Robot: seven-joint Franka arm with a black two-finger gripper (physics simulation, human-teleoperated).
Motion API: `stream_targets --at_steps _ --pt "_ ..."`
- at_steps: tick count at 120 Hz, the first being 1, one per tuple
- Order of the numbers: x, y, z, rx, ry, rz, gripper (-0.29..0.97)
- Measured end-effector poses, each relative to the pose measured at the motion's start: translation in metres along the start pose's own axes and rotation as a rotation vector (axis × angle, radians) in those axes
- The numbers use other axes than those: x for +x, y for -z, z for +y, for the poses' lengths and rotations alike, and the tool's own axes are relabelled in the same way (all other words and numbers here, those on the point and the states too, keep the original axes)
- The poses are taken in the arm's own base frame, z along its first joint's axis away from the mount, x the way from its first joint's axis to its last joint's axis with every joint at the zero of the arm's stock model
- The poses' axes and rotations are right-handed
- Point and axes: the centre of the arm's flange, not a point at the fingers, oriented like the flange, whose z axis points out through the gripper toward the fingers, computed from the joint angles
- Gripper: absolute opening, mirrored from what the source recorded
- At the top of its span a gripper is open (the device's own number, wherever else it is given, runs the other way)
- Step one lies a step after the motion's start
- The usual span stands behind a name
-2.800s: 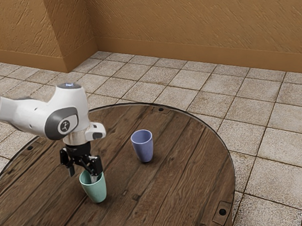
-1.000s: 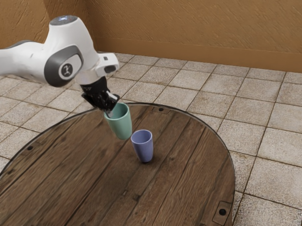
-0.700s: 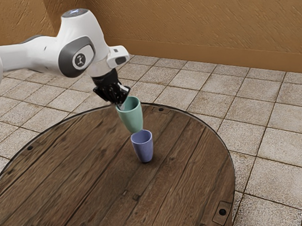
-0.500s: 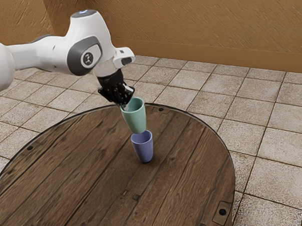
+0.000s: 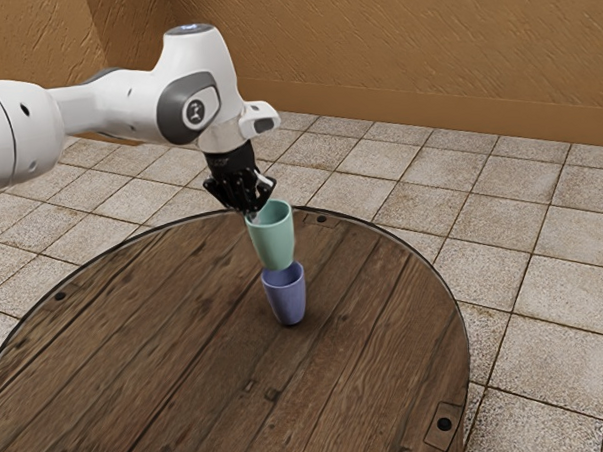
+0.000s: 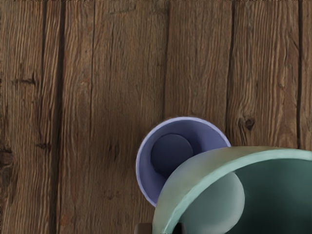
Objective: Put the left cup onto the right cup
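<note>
Starting at the exterior view's left: the white arm (image 5: 96,100) is cut off by the frame edge, so its base isn't visible. The grey disc on its joint carries a small white logo (image 5: 191,108), but there's no writing I can read. The black jaws are clamped on the rim of the green cup (image 5: 271,237), one finger outside and the other apparently inside, though the lip hides the tips so it's hard to make out. The green cup hangs with a slight tilt right above the purple cup (image 5: 286,295), which stands upright on the round wooden tabletop (image 5: 138,373). Its base sits at the purple cup's mouth and hides the back of that rim, so I can't tell if they touch. Half a second ago the green cup was a bit higher and further toward the exterior view's left; 2.8 s ago it stood on the tabletop, well apart from the purple one. In the wrist view the green cup (image 6: 253,195) is big, cut off by the frame, and covers one side of the purple cup (image 6: 168,151), so they're not quite centred. The tabletop's near edge is cropped too.
</note>
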Motion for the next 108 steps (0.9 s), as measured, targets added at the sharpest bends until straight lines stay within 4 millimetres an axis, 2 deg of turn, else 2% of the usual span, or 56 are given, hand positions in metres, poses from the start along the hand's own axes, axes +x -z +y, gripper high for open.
stream_targets --at_steps 31,108 --pt "0.012 -0.011 -0.013 0.005 0.014 -0.013 -0.11" --pt "0.018 -0.037 -0.015 -0.01 0.014 -0.039 -0.11"
